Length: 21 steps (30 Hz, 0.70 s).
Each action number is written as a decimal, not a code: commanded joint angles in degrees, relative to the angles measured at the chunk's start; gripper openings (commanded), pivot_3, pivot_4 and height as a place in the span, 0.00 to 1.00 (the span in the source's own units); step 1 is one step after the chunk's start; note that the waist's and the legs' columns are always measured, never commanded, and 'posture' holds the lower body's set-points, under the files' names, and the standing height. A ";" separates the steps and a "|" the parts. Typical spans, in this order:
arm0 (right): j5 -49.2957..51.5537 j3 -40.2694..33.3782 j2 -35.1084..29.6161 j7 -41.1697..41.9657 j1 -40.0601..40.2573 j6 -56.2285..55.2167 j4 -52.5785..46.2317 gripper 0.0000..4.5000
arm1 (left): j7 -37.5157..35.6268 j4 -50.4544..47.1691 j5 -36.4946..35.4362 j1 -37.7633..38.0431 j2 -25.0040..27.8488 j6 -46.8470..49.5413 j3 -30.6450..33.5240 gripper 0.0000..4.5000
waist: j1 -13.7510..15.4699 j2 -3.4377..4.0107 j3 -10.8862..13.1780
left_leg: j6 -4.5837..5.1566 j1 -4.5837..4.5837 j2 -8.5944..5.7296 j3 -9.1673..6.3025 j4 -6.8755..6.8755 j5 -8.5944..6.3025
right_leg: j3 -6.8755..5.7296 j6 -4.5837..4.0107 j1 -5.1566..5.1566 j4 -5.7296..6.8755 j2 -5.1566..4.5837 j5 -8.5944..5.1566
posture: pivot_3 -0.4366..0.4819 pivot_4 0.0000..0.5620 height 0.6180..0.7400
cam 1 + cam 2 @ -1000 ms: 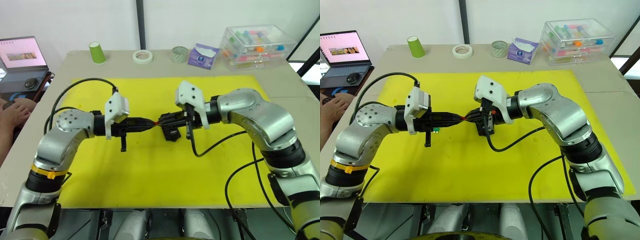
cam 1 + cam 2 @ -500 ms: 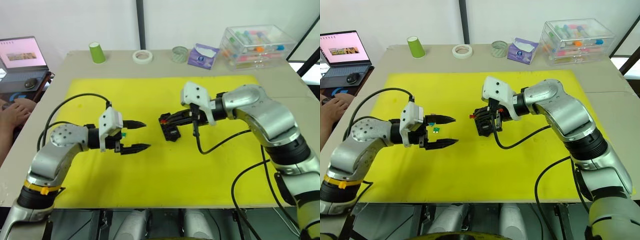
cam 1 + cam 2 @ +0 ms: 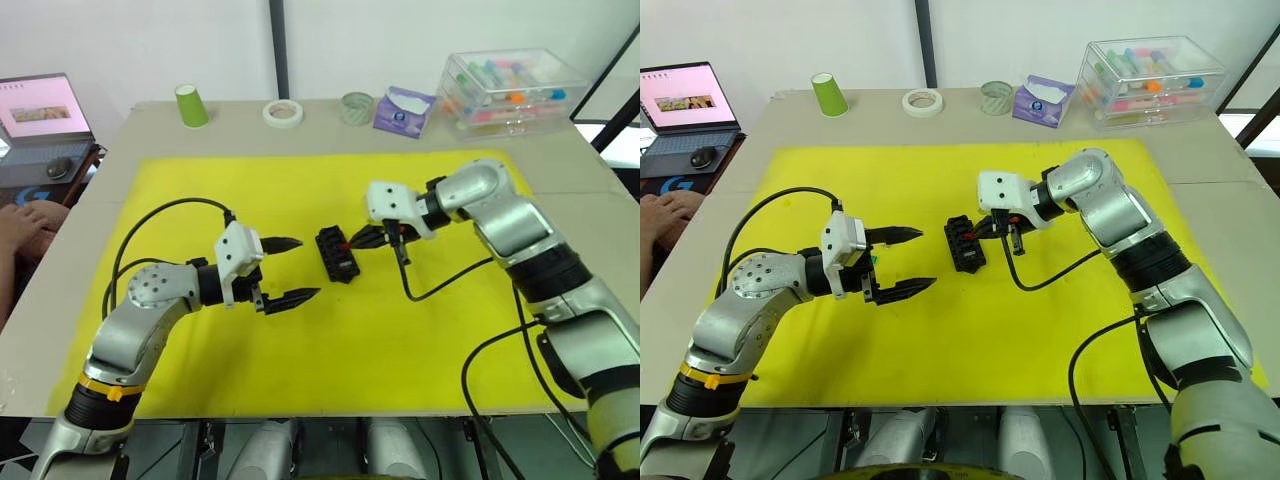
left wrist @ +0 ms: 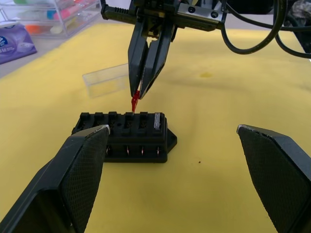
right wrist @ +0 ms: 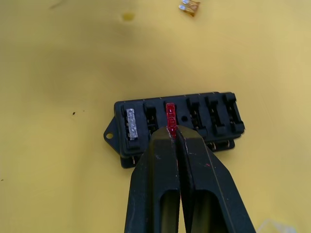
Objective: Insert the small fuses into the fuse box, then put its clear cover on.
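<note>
Fuse box [image 3: 337,256] mid-surface on yellow mat. My right gripper [image 5: 172,132] pinches red fuse [image 5: 170,114] over slot two along from grey fuse [image 5: 130,124]; I'd keep blades vertical, press straight down. Left gripper [image 3: 282,270] spread wide, empty, nearby. Left wrist view reveals clear cover [image 4: 108,79] behind box; right wrist view shows stray brown fuse [image 5: 189,7].

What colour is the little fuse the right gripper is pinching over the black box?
Red. The fuse shows best in the right wrist view.
</note>
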 commanded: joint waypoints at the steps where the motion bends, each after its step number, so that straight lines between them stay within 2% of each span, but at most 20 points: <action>1: -1.39 -1.04 1.33 1.11 -2.21 -2.64 1.25 0.00 | 0.10 -1.19 0.67 0.03 0.28 -1.36 -0.35 0.98 | 0.03 0.00 0.00 | 0.00 0.00 0.00 0.00 0.00 0.00 | 0.00 0.00 0.00 0.00 0.00 0.00 | 0.48 0.27 1.00; 21: -4.79 -2.10 3.14 3.67 -2.45 -6.08 4.62 0.00 | -0.34 0.32 1.14 -0.26 0.44 -1.76 -0.07 0.98 | 0.05 0.00 0.00 | 0.00 0.00 -0.01 -0.01 0.01 0.00 | 0.00 0.00 0.01 0.00 0.00 0.00 | 0.48 0.27 1.00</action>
